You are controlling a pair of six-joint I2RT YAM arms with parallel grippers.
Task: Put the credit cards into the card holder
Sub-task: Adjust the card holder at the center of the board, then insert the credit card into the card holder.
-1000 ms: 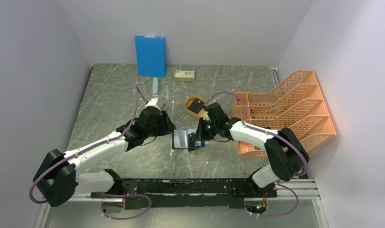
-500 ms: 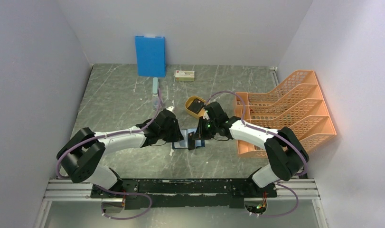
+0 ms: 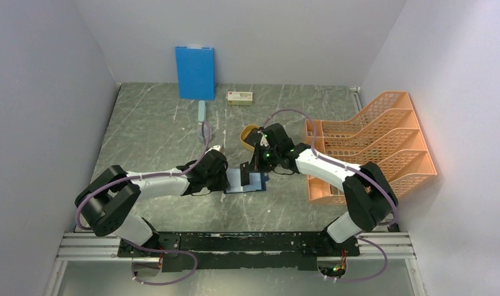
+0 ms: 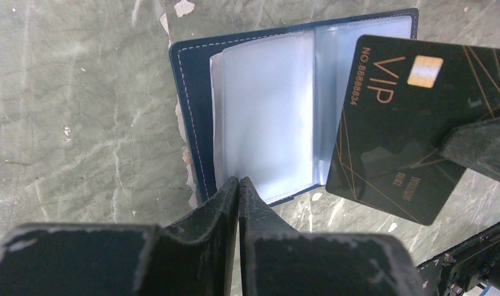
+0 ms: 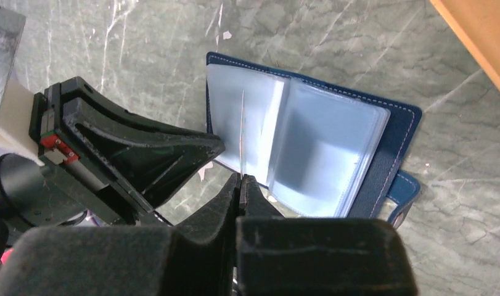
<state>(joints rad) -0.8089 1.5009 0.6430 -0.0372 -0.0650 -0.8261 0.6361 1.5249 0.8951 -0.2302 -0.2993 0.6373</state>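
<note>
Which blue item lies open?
The navy card holder, spread flat with its clear sleeves showing; the bright blue board stands upright at the back.

Top cam sits high up behind the arm bases, tilted down, far enough back to catch the whole worktop (image 3: 148, 123). Both wrist cams are way closer, each peering down past its own tips: left pincer (image 4: 238, 183), right pincer (image 5: 241, 180). They come at the open card holder (image 4: 266, 111) from different sides. All three views share it, and both wrist cams catch the VIP card (image 4: 407, 123).
</note>
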